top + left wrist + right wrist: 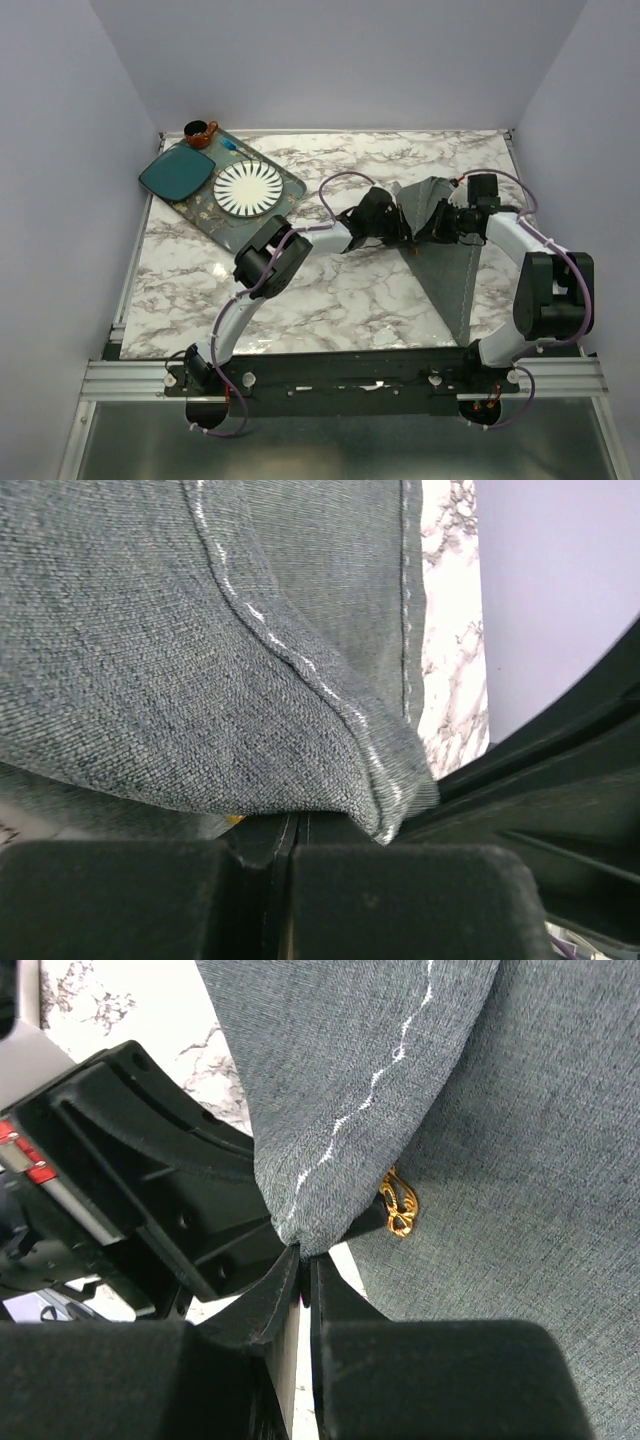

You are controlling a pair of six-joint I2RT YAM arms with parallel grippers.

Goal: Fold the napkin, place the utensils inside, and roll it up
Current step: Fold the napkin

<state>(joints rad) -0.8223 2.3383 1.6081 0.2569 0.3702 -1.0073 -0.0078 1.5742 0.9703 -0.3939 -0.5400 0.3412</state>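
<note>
Two grippers meet just right of the marble table's (330, 300) middle in the top view. A raised fold of the napkin (450, 270) is pinched between them. The left gripper (398, 226) is seen at 9 o'clock of that fold and the right gripper (428, 228) at 3 o'clock.

From the left wrist, the left gripper (290, 850) is shown closed, and the napkin's (200, 660) stitched hem runs down to the right gripper's fingertips. From the right wrist, the right gripper (305, 1290) is shown clamped on a bunched fold of the napkin (540, 1110).

A small gold looped piece (400, 1205) is seen just beside that fold, against the cloth. What it is cannot be told.

The rest of the napkin is spread on the table as a long triangle tapering toward 5 o'clock.

At 10 o'clock a patterned tray (203, 212) is set. A teal square plate (175, 172) and a white ribbed plate (247, 190) are carried on it, and a brown cup (198, 132) stands at its far corner.
</note>
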